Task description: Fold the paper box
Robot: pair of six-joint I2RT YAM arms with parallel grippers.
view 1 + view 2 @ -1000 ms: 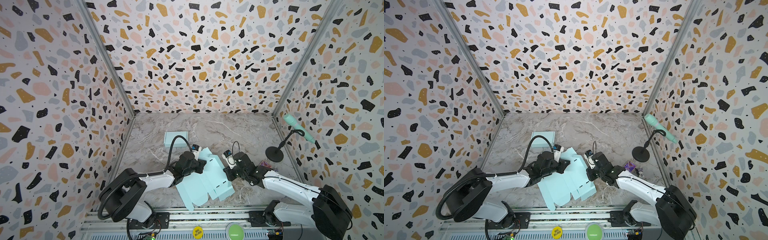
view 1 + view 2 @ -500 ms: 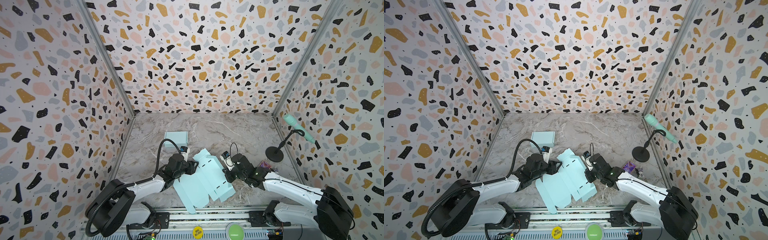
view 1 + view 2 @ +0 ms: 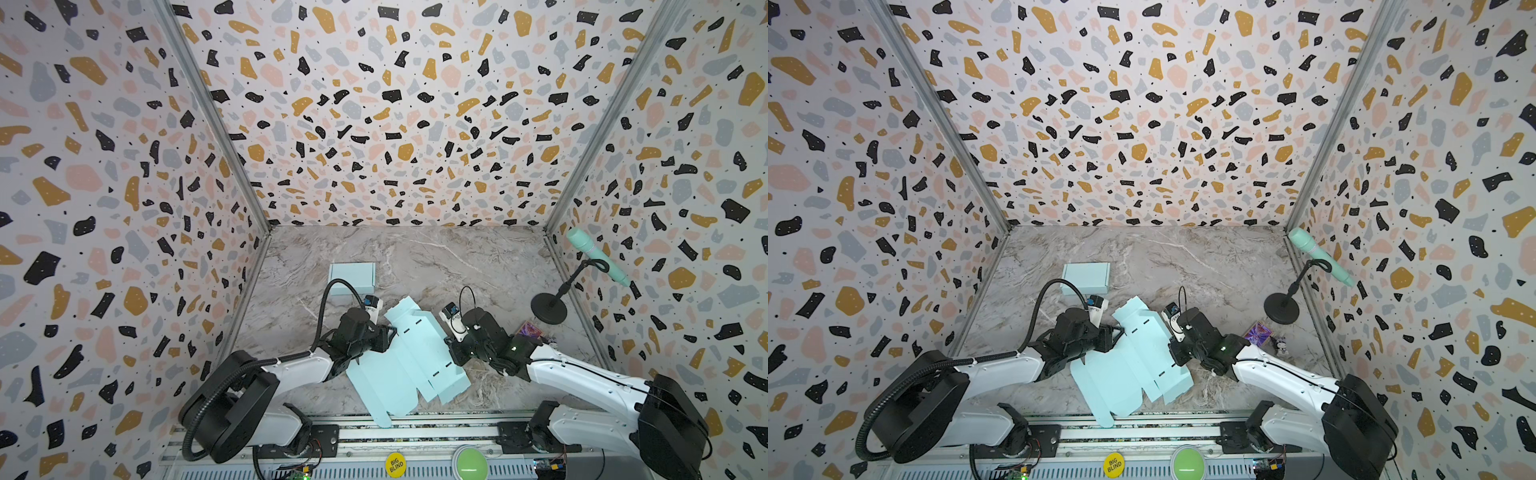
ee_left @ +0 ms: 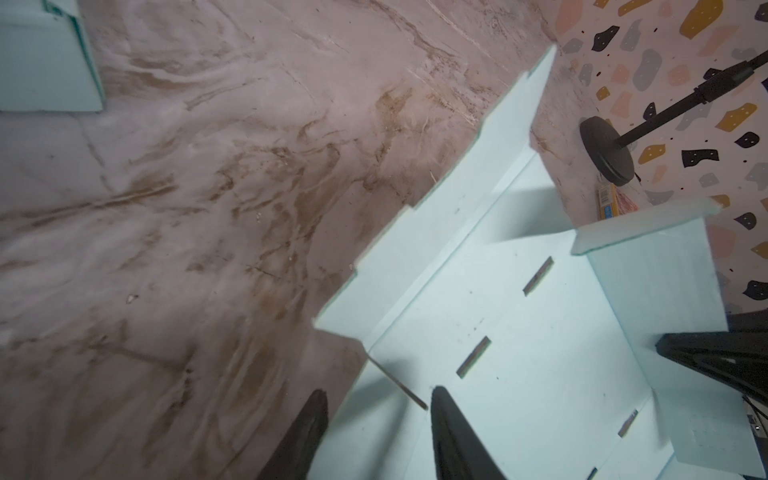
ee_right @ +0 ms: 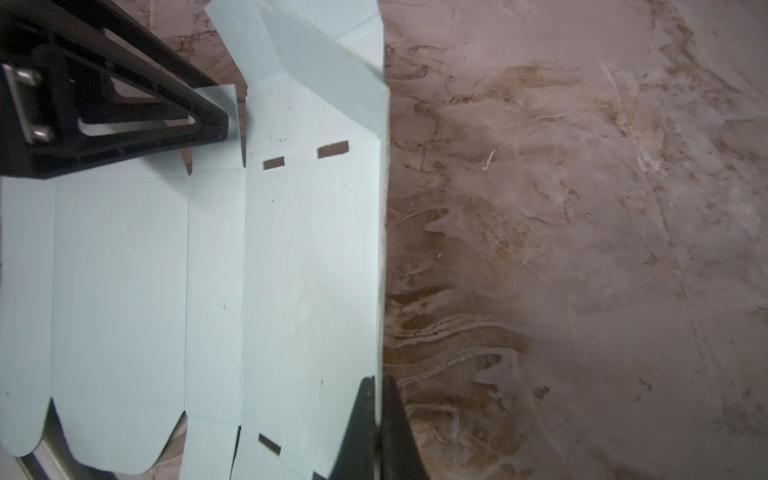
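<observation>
Right wrist: R gripper (image 5: 376, 380) tight on paper box (image 5: 291, 270) edge

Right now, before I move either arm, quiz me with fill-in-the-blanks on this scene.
The right fingers are ____ on an edge of the flat paper box.
The left fingers stand ____, straddling another edge.
The finished box sits beyond the ____ arm.
The microphone stands by the ____ wall.
Missing: shut; open; left; right.

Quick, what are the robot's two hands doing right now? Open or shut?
Left gripper: open, fingers astride the paper box edge.
Right gripper: shut on the paper box's edge.
</observation>
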